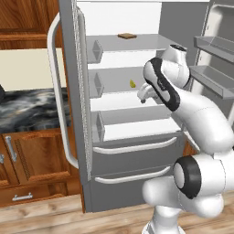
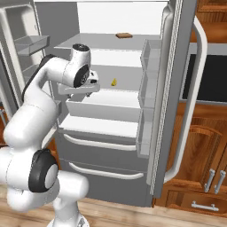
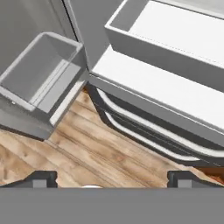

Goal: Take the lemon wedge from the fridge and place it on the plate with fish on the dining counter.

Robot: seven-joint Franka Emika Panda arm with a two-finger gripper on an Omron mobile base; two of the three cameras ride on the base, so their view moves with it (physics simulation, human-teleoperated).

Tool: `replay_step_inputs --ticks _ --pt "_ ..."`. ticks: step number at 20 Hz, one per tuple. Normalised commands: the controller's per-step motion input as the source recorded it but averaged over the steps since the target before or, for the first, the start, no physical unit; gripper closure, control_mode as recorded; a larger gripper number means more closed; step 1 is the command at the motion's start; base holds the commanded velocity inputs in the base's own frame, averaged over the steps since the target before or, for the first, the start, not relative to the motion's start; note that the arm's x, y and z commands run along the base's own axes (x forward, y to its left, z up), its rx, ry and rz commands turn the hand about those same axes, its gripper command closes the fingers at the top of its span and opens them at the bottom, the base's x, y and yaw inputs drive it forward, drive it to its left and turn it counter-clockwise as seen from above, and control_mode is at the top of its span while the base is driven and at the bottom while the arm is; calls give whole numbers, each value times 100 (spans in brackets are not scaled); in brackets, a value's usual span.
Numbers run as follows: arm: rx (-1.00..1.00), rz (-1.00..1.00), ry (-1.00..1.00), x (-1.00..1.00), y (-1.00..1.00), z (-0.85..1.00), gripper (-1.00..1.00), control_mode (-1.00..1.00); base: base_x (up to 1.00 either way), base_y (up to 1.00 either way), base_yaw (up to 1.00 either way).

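Note:
The fridge (image 1: 137, 160) stands with both doors swung open, its white shelves showing. The lemon wedge (image 1: 132, 83) (image 2: 114, 82), tiny and bright yellow, lies on the middle shelf. My gripper (image 1: 144, 96) (image 2: 76, 94) hangs in front of that shelf, nearer me than the wedge and well apart from it, pointing down. In the hand view my gripper (image 3: 112, 179) is open and empty, with the fridge's lower drawers (image 3: 148, 131) and the wooden floor below it. The plate with fish and the dining counter are out of view.
A flat brown slab (image 1: 126, 35) (image 2: 123, 35) lies on the top shelf. Door bins (image 1: 215, 73) (image 2: 148, 57) jut out on both open doors. A marbled counter (image 1: 32, 109) over wooden cabinets flanks the fridge on the left; more wooden cabinets (image 2: 199, 146) stand on the right.

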Motion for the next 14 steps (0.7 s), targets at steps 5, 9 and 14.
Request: replay_step_inputs --ticks 5,9,14 --pt "-26 -47 -9 -4 -17 8 -100 -100 0 0 0" --pt "1 -40 -40 -27 -31 6 -100 -100 0 0 0" --pt "3 -6 -6 -3 -3 4 -100 -100 0 0 0"
